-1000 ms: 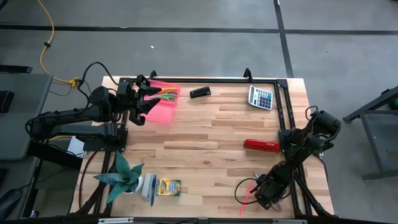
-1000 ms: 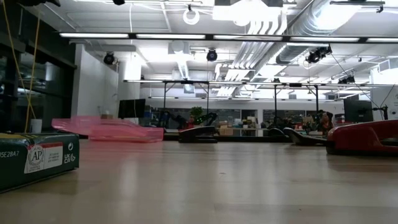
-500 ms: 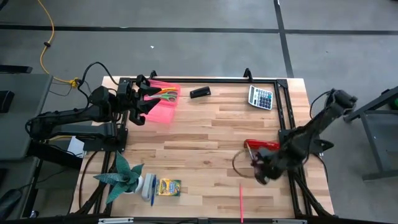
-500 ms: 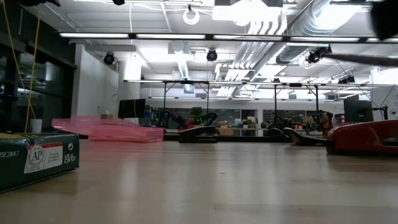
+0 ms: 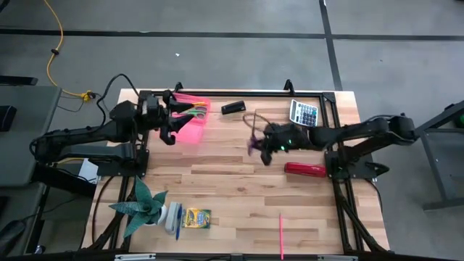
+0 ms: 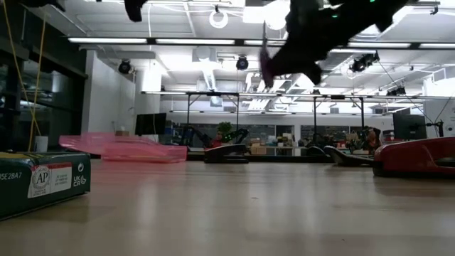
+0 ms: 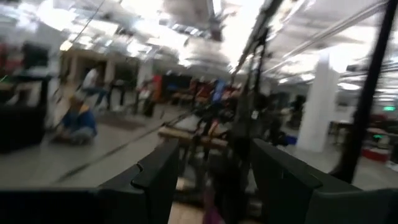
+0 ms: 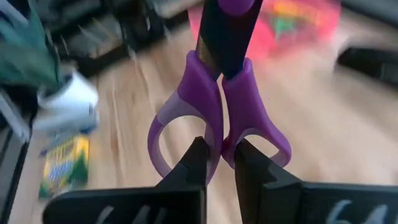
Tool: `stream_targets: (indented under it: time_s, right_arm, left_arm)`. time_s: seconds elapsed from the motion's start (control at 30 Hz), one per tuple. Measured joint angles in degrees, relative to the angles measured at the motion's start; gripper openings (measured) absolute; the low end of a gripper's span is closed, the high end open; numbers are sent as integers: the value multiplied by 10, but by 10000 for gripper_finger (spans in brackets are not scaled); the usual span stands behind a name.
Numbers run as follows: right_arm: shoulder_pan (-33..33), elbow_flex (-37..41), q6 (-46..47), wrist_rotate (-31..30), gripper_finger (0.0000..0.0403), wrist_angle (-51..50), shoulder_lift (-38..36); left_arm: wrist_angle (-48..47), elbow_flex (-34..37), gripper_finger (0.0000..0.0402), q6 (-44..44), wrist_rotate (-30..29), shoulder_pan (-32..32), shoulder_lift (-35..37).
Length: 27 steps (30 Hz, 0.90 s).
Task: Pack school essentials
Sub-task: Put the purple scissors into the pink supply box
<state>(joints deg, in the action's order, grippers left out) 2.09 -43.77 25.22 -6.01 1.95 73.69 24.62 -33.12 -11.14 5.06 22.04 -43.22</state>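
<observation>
Right jaws [image 8: 216, 163]: 2 dark fingers pinched together on the purple scissors [image 8: 219, 109], where the 2 smooth plastic handle loops meet; the dark closed blades point away from the wrist.
Right jaws, place: raised over the middle of the bench [image 5: 239, 163], the arm reaching in from the right side.
Left jaws [image 5: 170, 123]: part open at the rim of the pink pouch [image 5: 190, 125], the fingers set apart; what they touch cannot be told.
Pink pouch: soft, translucent, at the far left corner of the bench; thin orange, yellow and green-looking items [image 5: 193, 109] lie in its mouth.
Pink pencil [image 5: 281, 235]: thin straight stick, lying alone near the front edge.
Crayon box [image 5: 196, 218]: small, flat, yellow-green cardboard, by the front left.
Blue pen [image 5: 177, 228]: just beside the crayon box.
Bench: pale wood planks inside a black frame.
Red bar [image 5: 305, 170]: long, glossy, right of centre.
Calculator [image 5: 304, 113]: grey, keyed, far right corner.
</observation>
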Motion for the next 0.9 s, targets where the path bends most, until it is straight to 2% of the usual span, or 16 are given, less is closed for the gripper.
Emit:
stream_targets:
  time_s: [0.07, 0.2, 0.37, 0.47, 0.9]
  right_arm:
    - [25, -18, -35, 8, 17, 21, 11]
    - [52, -81, -105, 32, 17, -29, 28]
    - [57, -140, -163, 34, 17, -97, 41]
    - [57, -145, -166, 28, 17, -113, 44]
    - [57, -146, -161, 38, 17, -97, 44]
  left_arm:
    - [-13, 0, 186, -6, -15, 0, -11]
    - [-28, -10, 186, 7, -17, 2, -51]
    - [-82, -49, 186, 28, 19, 14, -106]
    - [-80, -57, 186, 28, 38, 20, -124]
    - [-81, -57, 186, 27, 40, 17, -129]
